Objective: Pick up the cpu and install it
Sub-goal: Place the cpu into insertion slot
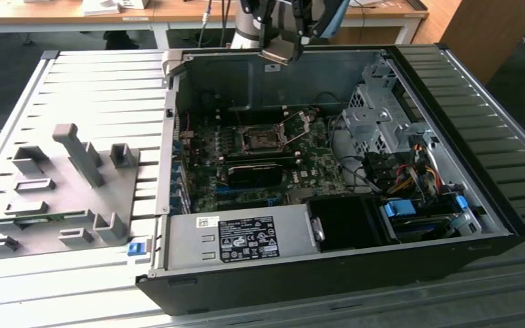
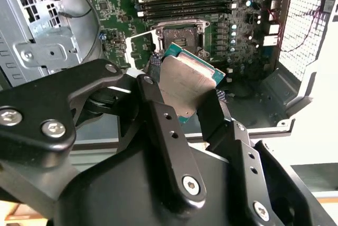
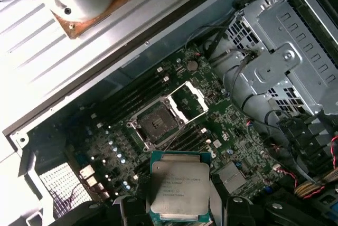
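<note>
My gripper [image 1: 279, 53] is shut on the cpu [image 2: 187, 86], a flat square chip with a silvery top and a green rim, clamped by two opposite edges between the black fingers [image 2: 158, 115]. In the exterior view it hangs above the far wall of the open computer case [image 1: 481, 137]. In the first wrist view the cpu [image 3: 179, 186] is well above the motherboard. The dark square socket [image 3: 156, 124] lies open below, its metal frame [image 3: 187, 99] swung up beside it. The socket [image 1: 262, 140] is near the middle of the green board.
A grey tray [image 1: 62, 191] with upright blocks stands at the exterior view's left of the case. Inside the case are a power supply [image 1: 244, 239], a metal drive cage [image 1: 377, 119] and bundled cables [image 1: 409, 171]. Memory slots [image 2: 185, 1] flank the socket.
</note>
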`<state>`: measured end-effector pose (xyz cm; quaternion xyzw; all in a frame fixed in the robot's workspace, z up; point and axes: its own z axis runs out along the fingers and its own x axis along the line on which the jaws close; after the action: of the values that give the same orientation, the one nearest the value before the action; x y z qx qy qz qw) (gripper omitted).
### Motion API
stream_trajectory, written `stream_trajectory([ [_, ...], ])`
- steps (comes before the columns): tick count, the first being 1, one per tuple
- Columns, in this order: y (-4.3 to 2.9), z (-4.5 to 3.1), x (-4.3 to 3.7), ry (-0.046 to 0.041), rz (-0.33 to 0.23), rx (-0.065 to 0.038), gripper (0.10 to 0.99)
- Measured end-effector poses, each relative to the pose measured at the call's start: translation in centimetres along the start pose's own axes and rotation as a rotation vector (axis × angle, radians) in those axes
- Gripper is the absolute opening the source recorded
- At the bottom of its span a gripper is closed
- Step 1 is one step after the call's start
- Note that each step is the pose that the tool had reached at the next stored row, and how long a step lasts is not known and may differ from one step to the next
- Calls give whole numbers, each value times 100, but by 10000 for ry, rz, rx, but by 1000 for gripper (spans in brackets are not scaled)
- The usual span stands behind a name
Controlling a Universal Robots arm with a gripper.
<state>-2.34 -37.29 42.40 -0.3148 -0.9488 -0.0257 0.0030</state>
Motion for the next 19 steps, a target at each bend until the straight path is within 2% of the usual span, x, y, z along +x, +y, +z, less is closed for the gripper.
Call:
stream_trajectory([
  [19, 0, 4, 0, -43, 905, -21, 529],
])
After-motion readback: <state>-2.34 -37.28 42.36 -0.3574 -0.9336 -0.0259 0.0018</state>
